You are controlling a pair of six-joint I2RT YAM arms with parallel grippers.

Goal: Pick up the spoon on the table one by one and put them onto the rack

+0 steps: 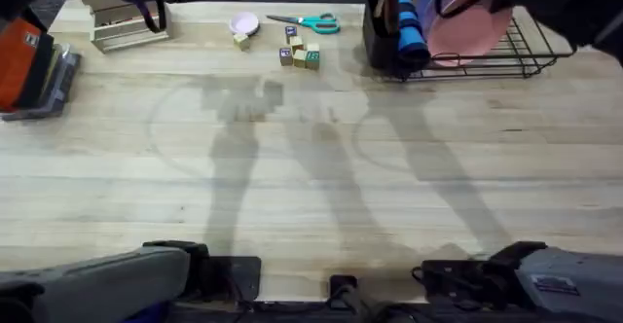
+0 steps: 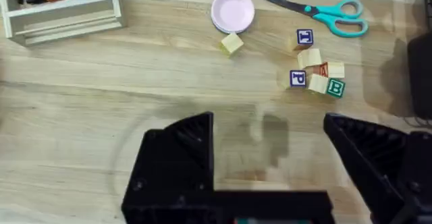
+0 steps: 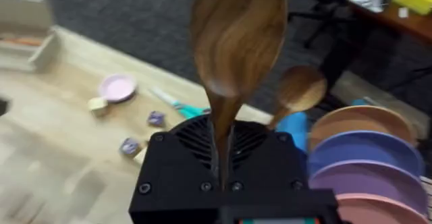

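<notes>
In the right wrist view, my right gripper is shut on the handle of a glossy brown wooden spoon, whose oval bowl stands up in front of the camera. A second spoon stands behind it with its bowl up, beside a blue item next to the plates. The black wire rack with its black caddy sits at the table's far right. My left gripper hangs open over bare wood with nothing between its fingers.
Teal-handled scissors, several letter blocks and a small pink bowl lie at the far middle. A beige organizer stands far left, an orange and grey item at the left edge. Plates fill the rack.
</notes>
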